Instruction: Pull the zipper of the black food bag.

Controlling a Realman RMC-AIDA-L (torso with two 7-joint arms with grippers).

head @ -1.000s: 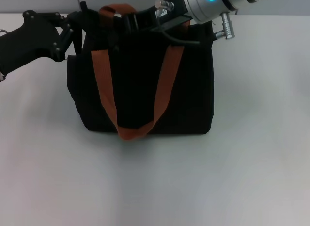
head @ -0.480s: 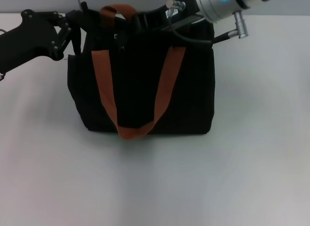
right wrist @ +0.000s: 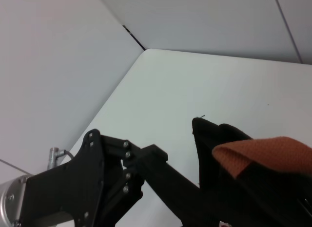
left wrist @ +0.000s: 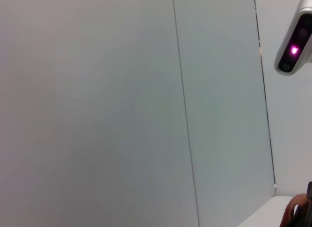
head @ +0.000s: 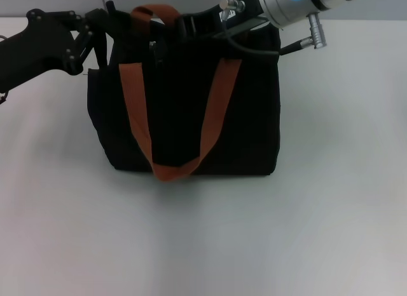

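From the head camera I am seeing the matte black left gripper (head: 108, 20) reaching in from the far left and meeting the top left corner of the boxy black fabric food bag (head: 184, 102). Its fingers are merging with the dark cloth there, so I cannot tell whether they are spread or pinching anything. The right wrist camera is showing that same black linkage (right wrist: 105, 180) pressing in against the bag's upper corner (right wrist: 219, 159), but the fingertips are hidden there too.

The bag is standing upright on the pale white tabletop (head: 203, 245), toward the far side and slightly left of centre. One orange-brown webbing strap handle (head: 172, 118) is hanging down its near face in a U; a second orange-brown loop (head: 152, 13) is rising at the top edge.

The black zipper line is running along the bag's upper edge, under the two arms; I am not making out the line or its pull tab against the black fabric.

Further right, the right gripper (head: 166, 39) is coming in from the far right on its silver forearm (head: 292, 4) and sitting over the top edge near the left strap. I cannot tell its finger state either.
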